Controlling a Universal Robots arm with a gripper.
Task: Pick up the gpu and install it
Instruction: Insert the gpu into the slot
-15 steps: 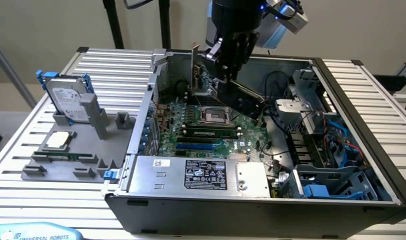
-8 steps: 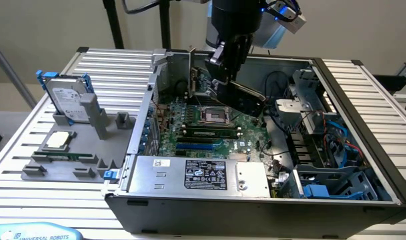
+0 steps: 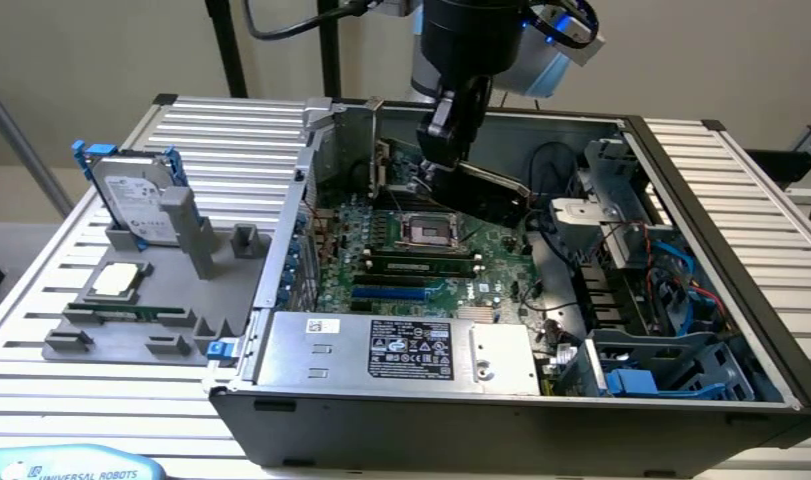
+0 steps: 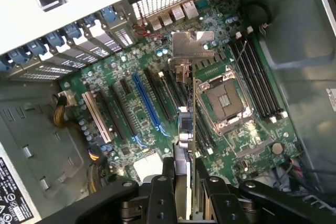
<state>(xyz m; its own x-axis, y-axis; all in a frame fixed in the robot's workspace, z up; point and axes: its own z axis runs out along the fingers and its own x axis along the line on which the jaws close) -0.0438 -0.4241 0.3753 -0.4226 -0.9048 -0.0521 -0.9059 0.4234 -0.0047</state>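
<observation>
We see one gpu (image 4: 187,124): a thin dark card, edge-on, its silver bracket (image 4: 191,45) at the far end. The end effector (image 4: 185,179) is clenched on it inside the open case (image 3: 705,230), seemingly just clear of the motherboard (image 4: 79,85). One blue slot (image 4: 148,103) and one white slot (image 4: 97,117) lie beside it. One hard drive (image 3: 136,205) stands on the table (image 3: 232,120), well apart.

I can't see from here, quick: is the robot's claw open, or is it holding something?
Gripper: closed on the gpu, holding it edge-on over the motherboard.
</observation>
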